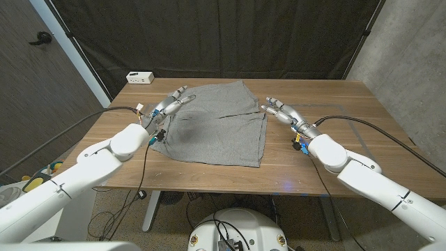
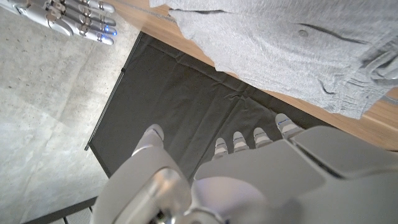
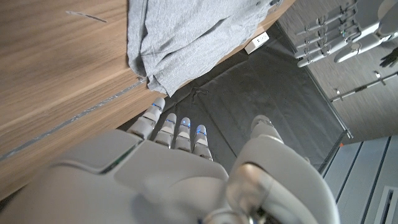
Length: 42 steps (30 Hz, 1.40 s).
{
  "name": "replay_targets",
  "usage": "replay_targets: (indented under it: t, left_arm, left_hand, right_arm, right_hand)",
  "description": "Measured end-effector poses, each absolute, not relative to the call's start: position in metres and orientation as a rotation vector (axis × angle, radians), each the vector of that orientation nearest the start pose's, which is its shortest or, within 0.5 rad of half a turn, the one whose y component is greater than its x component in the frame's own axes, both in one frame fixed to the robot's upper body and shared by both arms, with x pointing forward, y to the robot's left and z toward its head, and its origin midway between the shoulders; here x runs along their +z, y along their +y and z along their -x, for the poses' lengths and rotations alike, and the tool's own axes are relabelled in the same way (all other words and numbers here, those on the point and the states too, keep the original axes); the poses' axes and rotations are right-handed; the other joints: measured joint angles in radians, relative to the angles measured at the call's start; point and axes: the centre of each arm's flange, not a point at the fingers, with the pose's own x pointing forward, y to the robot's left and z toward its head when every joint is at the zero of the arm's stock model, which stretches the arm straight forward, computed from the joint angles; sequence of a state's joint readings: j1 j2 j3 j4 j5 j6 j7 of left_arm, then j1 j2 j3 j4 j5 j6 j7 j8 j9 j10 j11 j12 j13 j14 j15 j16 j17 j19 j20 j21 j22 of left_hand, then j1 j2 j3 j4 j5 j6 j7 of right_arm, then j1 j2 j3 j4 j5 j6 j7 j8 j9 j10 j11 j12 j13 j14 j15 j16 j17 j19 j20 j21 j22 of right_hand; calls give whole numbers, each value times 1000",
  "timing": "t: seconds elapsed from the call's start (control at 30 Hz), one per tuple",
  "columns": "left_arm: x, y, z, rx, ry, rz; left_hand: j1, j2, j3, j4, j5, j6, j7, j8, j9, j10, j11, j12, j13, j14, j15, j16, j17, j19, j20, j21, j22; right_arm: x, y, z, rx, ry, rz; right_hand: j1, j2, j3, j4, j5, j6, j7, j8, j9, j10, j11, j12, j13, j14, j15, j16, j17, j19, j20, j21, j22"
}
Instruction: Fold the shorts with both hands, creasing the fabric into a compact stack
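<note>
The grey shorts (image 1: pixel 216 125) lie spread on the wooden table (image 1: pixel 348 104), with a crease line running across their far half. My left hand (image 1: pixel 174 102) hovers at the shorts' far left corner, fingers apart and straight, holding nothing. My right hand (image 1: pixel 277 109) is just off the shorts' far right corner, also spread and holding nothing. In the left wrist view my left hand (image 2: pixel 249 142) points past the shorts (image 2: pixel 292 43), and the right hand (image 2: pixel 78 17) shows beyond them. In the right wrist view my right hand (image 3: pixel 177 129) is short of the shorts' hem (image 3: pixel 186 31).
A small white box (image 1: pixel 139 77) stands at the table's far left corner, also seen as the white box (image 3: pixel 256 42) in the right wrist view. A black curtain (image 1: pixel 230 35) hangs behind the table. Bare wood lies right of the shorts.
</note>
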State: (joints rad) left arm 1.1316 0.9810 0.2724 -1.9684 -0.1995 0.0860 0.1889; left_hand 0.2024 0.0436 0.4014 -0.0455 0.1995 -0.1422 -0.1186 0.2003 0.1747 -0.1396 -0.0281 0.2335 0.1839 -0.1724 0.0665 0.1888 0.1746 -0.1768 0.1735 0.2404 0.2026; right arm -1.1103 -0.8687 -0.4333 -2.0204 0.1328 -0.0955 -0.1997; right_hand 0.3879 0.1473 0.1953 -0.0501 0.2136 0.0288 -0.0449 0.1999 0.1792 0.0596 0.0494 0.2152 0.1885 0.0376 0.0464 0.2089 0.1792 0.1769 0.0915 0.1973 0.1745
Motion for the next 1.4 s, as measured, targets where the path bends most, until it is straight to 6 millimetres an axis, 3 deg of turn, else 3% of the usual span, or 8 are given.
replay_targets:
  t: [0.27, 0.77, 1.4]
  left_arm:
    - [6, 297, -521, -62, -553, -846]
    - [6, 294, -504, -35, -487, -983]
    - [5, 293, -487, -23, -386, -1122]
  left_hand:
    - [12, -4, -3, -17, 0, 45, 10, 8, 0, 47, 3, 8, 0, 0, 0, 4, 0, 0, 0, 4, 0]
    - [34, 0, 2, -34, 0, 70, 13, 8, 0, 67, 5, 8, 0, 9, 1, 4, 0, 8, 7, 7, 0]
    - [78, 1, 13, -73, -3, 145, 10, 15, 0, 122, -4, 15, 0, 43, -8, 4, 0, 45, 5, 15, -3]
  right_arm:
    - [-40, -205, -517, 226, -589, 807]
    - [-40, -191, -505, 235, -552, 960]
    - [-48, -174, -492, 254, -509, 1093]
  right_hand:
    - [24, -1, 13, -21, -8, 22, -3, 4, 0, 18, -7, 0, 0, 25, 0, 0, 0, 7, 7, 4, 0]
    - [35, -1, 22, -30, -16, 42, -1, 4, 0, 39, -6, 0, 0, 41, -16, 0, 0, 16, 9, 7, 0]
    - [55, -2, 34, -49, -21, 61, 0, 8, 0, 60, -14, 0, 0, 59, -23, 0, 0, 27, 8, 7, 0]
